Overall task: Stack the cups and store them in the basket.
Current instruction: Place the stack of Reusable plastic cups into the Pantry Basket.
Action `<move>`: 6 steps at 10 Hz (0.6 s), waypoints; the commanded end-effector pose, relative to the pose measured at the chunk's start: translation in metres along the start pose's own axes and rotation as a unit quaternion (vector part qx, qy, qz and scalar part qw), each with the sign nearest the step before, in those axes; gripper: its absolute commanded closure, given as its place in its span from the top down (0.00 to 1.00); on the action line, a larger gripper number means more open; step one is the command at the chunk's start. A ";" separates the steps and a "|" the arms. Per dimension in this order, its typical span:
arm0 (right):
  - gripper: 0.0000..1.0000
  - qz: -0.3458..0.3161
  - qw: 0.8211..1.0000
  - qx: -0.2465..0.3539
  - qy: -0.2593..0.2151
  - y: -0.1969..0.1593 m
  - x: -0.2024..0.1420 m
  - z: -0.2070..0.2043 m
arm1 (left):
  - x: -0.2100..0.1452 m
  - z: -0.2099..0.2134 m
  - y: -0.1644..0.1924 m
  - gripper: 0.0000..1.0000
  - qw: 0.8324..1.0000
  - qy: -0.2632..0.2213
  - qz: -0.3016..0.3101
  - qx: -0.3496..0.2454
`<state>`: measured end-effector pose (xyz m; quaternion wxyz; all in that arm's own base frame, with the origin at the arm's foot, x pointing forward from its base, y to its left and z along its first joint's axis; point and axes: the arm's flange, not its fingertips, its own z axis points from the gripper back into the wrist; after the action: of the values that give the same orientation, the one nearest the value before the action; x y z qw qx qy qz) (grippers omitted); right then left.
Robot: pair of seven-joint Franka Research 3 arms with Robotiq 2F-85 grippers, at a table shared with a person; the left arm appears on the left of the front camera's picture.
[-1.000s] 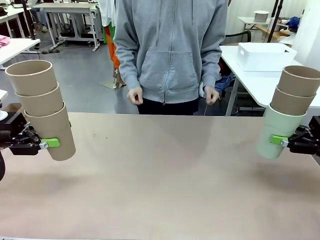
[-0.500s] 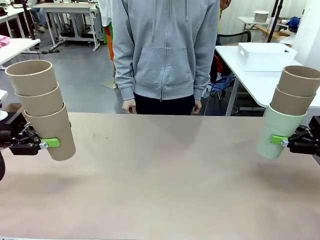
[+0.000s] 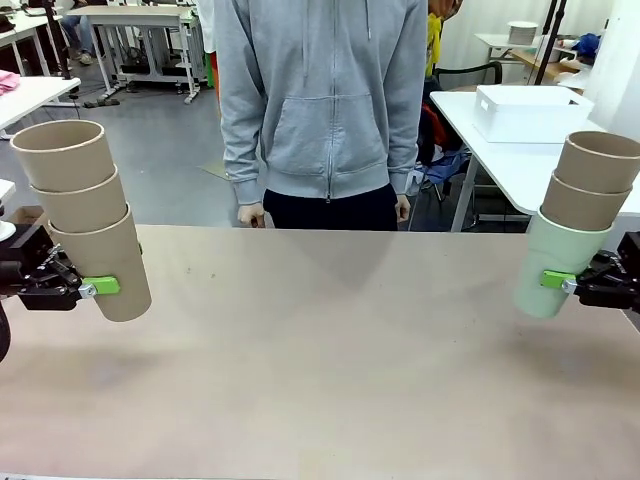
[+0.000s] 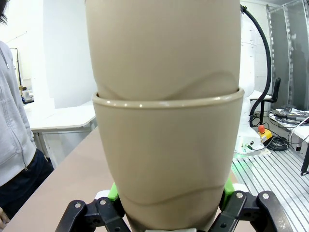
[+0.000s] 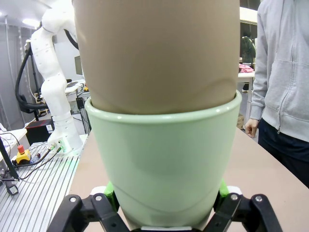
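**A:** Why are the cups hanging out at the two sides?

**B:** Each arm is carrying its own pile. The left jaws are pinching the lowest of three nested matte tan-brown tapered paper-like cups (image 3: 85, 215), with a green pad (image 3: 100, 286) pressing on its lower wall. The right jaws are pinching a pale green tapered cup (image 3: 555, 265), and two more tan-brown cups (image 3: 592, 178) are sitting inside it.

**A:** Why are they gripping so low?

**B:** I'd say because the taper is narrowest there, so the jaws are closing around a slim, firm section. Both piles are leaning outward and seem to be hanging well clear of the beige matte worktop (image 3: 330, 360). That is leaving the middle open.

**A:** How are the cups looking?

**B:** They are looking plain, handleless and dull-surfaced, with thin rolled rims. Each one is seating deep in the next, so only bands are showing.

**A:** And the basket?

**B:** The white rectangular smooth-walled plastic basket (image 3: 530, 112) is sitting on a white side table (image 3: 500, 165) beyond the right pile, well apart from both piles. A person in a grey hooded sweatshirt (image 3: 325, 100) is standing at the far edge, hands (image 3: 252, 215) hanging low.

**A:** So what's left?

**B:** Probably merging the two piles, then carrying the lot to the basket.
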<state>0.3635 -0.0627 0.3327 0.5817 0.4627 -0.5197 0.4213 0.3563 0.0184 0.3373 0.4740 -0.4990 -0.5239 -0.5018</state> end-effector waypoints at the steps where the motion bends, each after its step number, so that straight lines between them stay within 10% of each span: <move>1: 0.84 0.008 1.000 0.002 0.002 0.000 0.004 -0.002 | 0.003 -0.001 0.000 0.84 1.000 -0.003 -0.003 -0.001; 6: 0.84 0.008 1.000 0.002 0.002 0.000 0.004 -0.002 | 0.003 -0.001 0.000 0.84 1.000 -0.003 -0.003 -0.001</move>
<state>0.3635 -0.0627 0.3327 0.5817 0.4627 -0.5197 0.4213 0.3563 0.0184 0.3373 0.4740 -0.4990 -0.5239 -0.5018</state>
